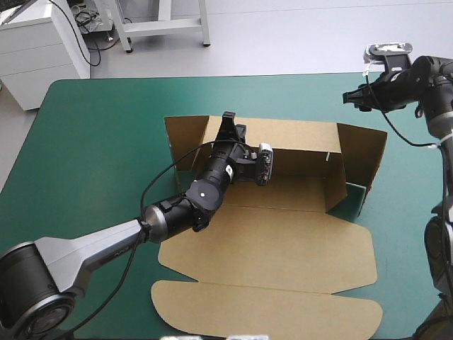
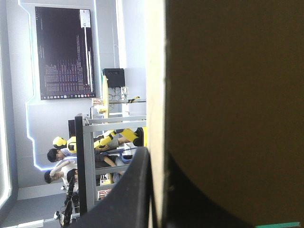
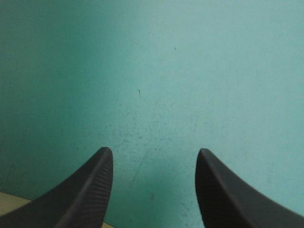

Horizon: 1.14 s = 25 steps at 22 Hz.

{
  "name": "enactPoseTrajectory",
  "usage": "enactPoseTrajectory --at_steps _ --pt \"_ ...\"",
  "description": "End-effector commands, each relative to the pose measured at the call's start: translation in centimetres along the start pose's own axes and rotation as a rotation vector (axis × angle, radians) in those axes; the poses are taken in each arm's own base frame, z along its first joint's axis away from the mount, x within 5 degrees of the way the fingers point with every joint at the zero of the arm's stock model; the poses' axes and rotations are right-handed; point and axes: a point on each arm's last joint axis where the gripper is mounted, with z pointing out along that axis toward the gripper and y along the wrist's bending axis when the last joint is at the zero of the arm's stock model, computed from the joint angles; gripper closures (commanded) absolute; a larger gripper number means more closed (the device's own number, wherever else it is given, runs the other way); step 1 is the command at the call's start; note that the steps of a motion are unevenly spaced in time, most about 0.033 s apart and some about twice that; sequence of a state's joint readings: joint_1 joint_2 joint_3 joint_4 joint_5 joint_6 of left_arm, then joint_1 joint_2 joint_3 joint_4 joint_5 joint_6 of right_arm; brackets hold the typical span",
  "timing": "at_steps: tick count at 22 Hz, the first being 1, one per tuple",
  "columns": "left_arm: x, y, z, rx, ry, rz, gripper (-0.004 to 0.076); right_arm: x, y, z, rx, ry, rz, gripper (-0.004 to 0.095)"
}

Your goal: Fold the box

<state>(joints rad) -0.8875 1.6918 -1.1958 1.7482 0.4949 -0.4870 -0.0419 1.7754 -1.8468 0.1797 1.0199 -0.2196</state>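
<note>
A table [image 1: 92, 142] under a teal-green cover filled the scene, and on its middle lay the brown cardboard box [image 1: 297, 145], a cut sheet of brown board partly set up. Its far wall and both side walls stood raised around the bare floor, while the lid and its rounded front flap lay flat on the cover toward the near edge of the table.

The left gripper [image 1: 228, 117] reached in over the floor of the box to the far wall, near that wall's left end. Its black fingers [image 2: 128, 199] were all but closed on the top edge of the wall, the board pinched between them. In the left wrist view one finger lay against the pale cut edge of the sheet, and the brown face of the wall filled everything beside it, with the other finger dark in front of it.

The right gripper [image 3: 152, 154] hung over the far right corner of the table, well apart from the box. Its fingers [image 3: 90, 190] stood wide apart, with nothing between them and only bare teal-green cover beneath.

The left arm lay across the flat lid and the box floor. At the right side wall a strip of teal-green cover showed between the raised wall and its outer flap.
</note>
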Motion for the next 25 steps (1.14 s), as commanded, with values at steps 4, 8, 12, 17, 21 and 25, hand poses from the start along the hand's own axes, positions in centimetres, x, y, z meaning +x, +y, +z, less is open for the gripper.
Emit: enactPoseTrajectory --at_steps 4,8,12,17,21,25 --pt "-0.01 1.94 -1.0 -0.068 -0.002 -0.013 0.0731 -0.97 -0.23 -0.88 0.009 -0.06 0.011 0.0427" --pt "-0.01 1.94 -1.0 -0.068 -0.002 -0.013 0.0731 -0.81 -0.2 -0.83 0.005 -0.042 0.011 0.0427" --pt "-0.01 1.94 -1.0 -0.068 -0.002 -0.013 0.0731 -0.87 -0.21 -0.83 0.007 -0.049 0.011 0.0427" --pt "-0.01 1.94 -1.0 -0.068 -0.002 -0.013 0.0731 -0.81 -0.2 -0.83 0.006 -0.043 0.008 0.0427" --pt "-0.01 1.94 -1.0 -0.068 -0.002 -0.013 0.0731 -0.81 -0.2 -0.83 0.006 -0.043 0.007 0.0427" --pt "-0.01 1.94 -1.0 -0.068 -0.002 -0.013 0.0731 -0.84 -0.22 -0.76 0.006 -0.045 0.008 0.0427"
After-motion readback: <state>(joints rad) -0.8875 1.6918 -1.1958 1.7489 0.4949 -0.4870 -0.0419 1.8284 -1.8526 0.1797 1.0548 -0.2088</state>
